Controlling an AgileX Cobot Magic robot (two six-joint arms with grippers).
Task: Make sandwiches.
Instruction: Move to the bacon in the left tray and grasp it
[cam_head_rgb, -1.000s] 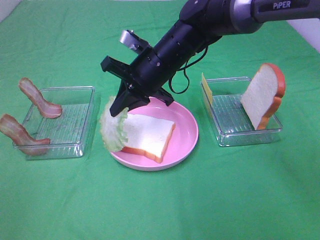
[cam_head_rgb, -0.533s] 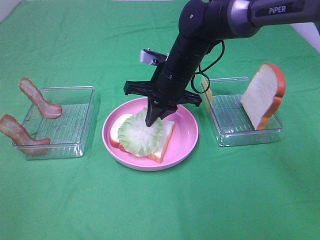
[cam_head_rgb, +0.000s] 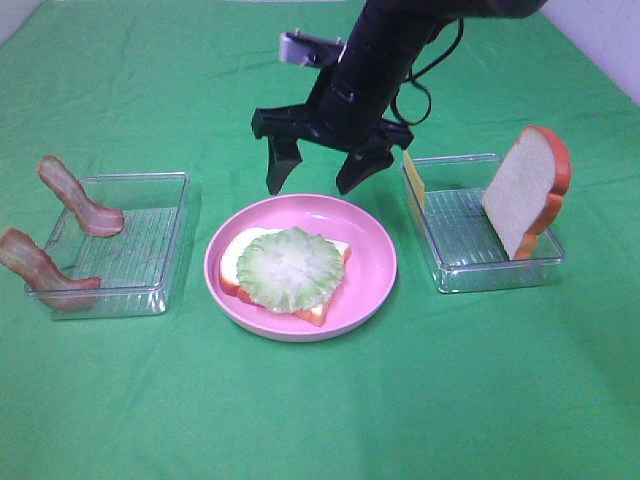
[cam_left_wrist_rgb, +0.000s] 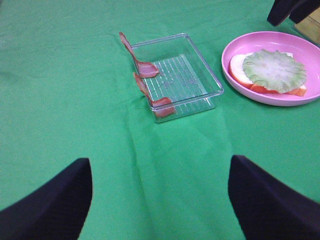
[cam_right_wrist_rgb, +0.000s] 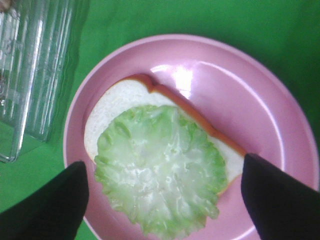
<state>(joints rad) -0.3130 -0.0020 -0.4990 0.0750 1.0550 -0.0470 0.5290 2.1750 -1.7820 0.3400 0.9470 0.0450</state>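
Note:
A white bread slice (cam_head_rgb: 331, 266) with orange-brown crust lies flat on the round pink plate (cam_head_rgb: 375, 260), and a green lettuce leaf (cam_head_rgb: 290, 267) lies on top of it. My right gripper (cam_head_rgb: 316, 183) hangs open and empty above the plate's far rim; its view shows the lettuce (cam_right_wrist_rgb: 160, 176) on the bread (cam_right_wrist_rgb: 117, 102). Two bacon strips (cam_head_rgb: 80, 197) (cam_head_rgb: 38, 267) lean on the left clear tray (cam_head_rgb: 150, 240). The second bread slice (cam_head_rgb: 527, 187) and a yellow cheese slice (cam_head_rgb: 413, 177) stand in the right clear tray (cam_head_rgb: 470, 262). My left gripper (cam_left_wrist_rgb: 160, 200) is open and empty over bare cloth.
Green cloth covers the whole table. In the left wrist view the bacon tray (cam_left_wrist_rgb: 200, 75) and the plate (cam_left_wrist_rgb: 235, 47) lie ahead of the left gripper.
My right gripper carried the lettuce leaf from the plate's left edge onto the bread, let it go, opened and rose above the plate.

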